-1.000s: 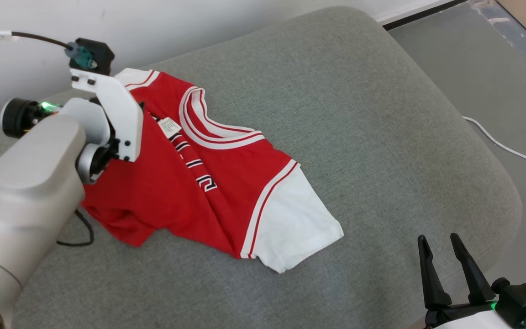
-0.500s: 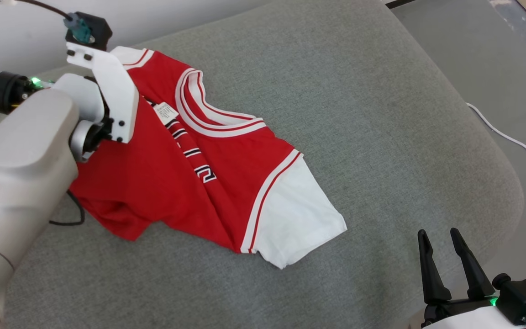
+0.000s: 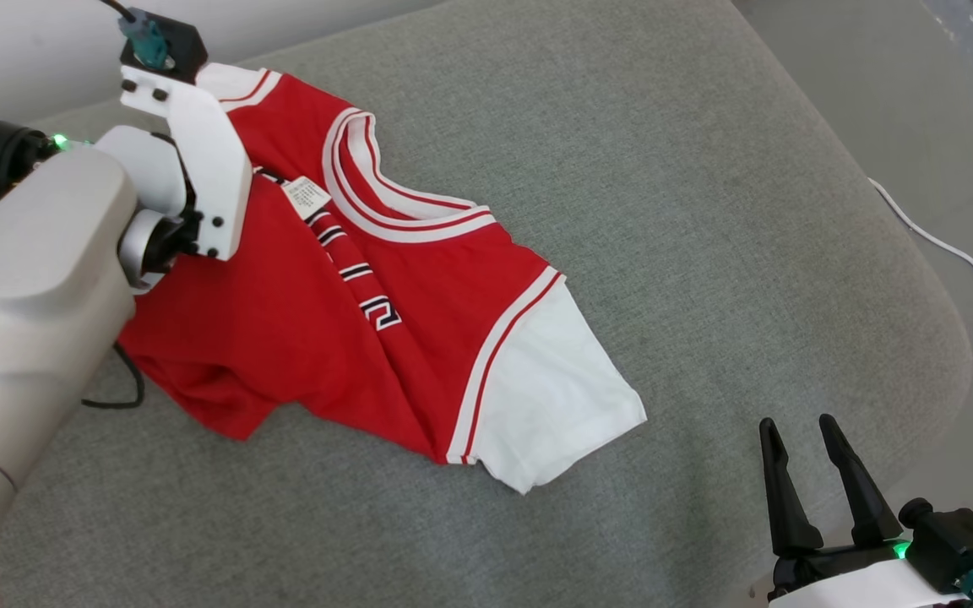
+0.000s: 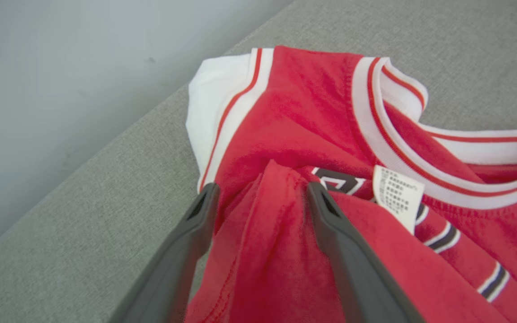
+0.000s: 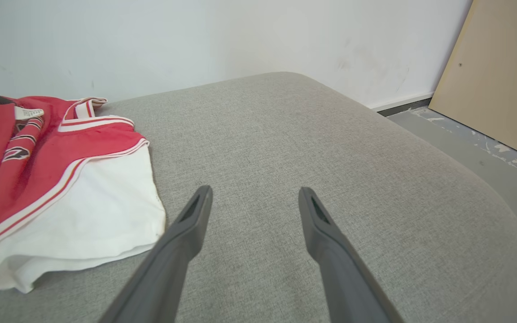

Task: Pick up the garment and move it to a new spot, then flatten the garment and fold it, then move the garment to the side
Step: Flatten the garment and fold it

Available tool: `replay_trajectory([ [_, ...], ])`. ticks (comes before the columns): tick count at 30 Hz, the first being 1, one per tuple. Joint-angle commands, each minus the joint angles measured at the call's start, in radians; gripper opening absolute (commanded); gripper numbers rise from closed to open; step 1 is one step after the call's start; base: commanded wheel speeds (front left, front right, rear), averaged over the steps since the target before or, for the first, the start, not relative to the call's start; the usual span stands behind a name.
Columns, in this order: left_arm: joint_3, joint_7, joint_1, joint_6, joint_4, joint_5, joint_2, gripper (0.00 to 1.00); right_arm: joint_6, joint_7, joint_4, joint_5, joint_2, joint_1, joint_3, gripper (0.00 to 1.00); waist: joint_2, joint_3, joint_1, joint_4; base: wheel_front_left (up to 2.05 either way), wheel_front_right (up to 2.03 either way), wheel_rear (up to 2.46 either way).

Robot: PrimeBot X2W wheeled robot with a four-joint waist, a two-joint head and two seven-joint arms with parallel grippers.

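Note:
A red garment (image 3: 385,338) with white sleeves and a white-and-red collar lies crumpled on the grey cushion (image 3: 706,211). My left wrist (image 3: 191,160) hangs over the garment's upper left part and hides the fingers there. In the left wrist view my left gripper (image 4: 260,193) is open, its fingers standing on either side of a raised red fold of the garment (image 4: 312,112) beside the white label (image 4: 397,195). My right gripper (image 3: 796,425) is open and empty at the lower right, over bare cushion. In the right wrist view the gripper (image 5: 255,192) is right of the garment's white sleeve (image 5: 106,211).
A pale wall runs behind the cushion at the upper left. A white cable (image 3: 943,245) lies on the grey floor to the right. A black cable (image 3: 115,397) loops under my left arm. A wooden board (image 5: 496,76) leans on the wall at the far right.
The whole head view has shifted, so the camera moved. The garment and both grippers keep about the same places relative to each other, and both grippers stay open.

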Motion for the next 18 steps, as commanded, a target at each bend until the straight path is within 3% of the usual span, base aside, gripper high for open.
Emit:
replay_trajectory([
  [1, 0.000, 0.014, -0.011, -0.007, -0.004, -0.010, -0.002, 1.00, -0.002, 0.001, -0.002, 0.012, 0.002, -0.009, 0.001, 1.00, 0.0000, 0.002, -0.0001, 0.000, 0.01, 0.01, 0.01],
  [3, 0.001, 0.020, -0.011, -0.009, -0.008, -0.014, -0.001, 0.96, -0.002, 0.001, -0.001, 0.011, 0.002, -0.010, 0.003, 1.00, 0.0000, 0.003, -0.0001, 0.000, 0.00, 0.00, 0.00],
  [4, 0.000, 0.022, -0.010, -0.008, -0.010, -0.014, -0.002, 0.70, -0.002, 0.001, 0.000, 0.011, 0.002, -0.010, 0.003, 1.00, 0.0000, 0.003, -0.0001, 0.000, 0.00, 0.00, 0.00],
  [5, 0.002, 0.024, -0.008, -0.009, -0.013, -0.019, -0.004, 0.33, -0.002, 0.001, 0.001, 0.011, 0.002, -0.010, 0.004, 1.00, 0.0000, 0.003, -0.0001, 0.000, 0.00, 0.00, 0.00],
  [6, 0.002, 0.024, -0.005, -0.011, -0.015, -0.023, -0.005, 0.06, -0.002, 0.001, 0.003, 0.011, 0.002, -0.010, 0.004, 1.00, 0.0000, 0.002, -0.0001, 0.000, 0.00, 0.00, 0.00],
  [7, 0.004, 0.020, -0.003, -0.013, -0.019, -0.025, -0.006, 0.00, -0.002, 0.001, 0.004, 0.011, 0.002, -0.011, 0.005, 1.00, 0.0000, 0.001, -0.0001, 0.000, 0.00, 0.00, 0.00],
  [18, 0.036, -0.066, 0.030, -0.024, -0.065, -0.057, -0.002, 0.00, -0.002, 0.001, 0.020, -0.010, 0.002, -0.017, 0.012, 1.00, 0.0000, -0.037, -0.0001, 0.005, 0.00, 0.00, 0.00],
])
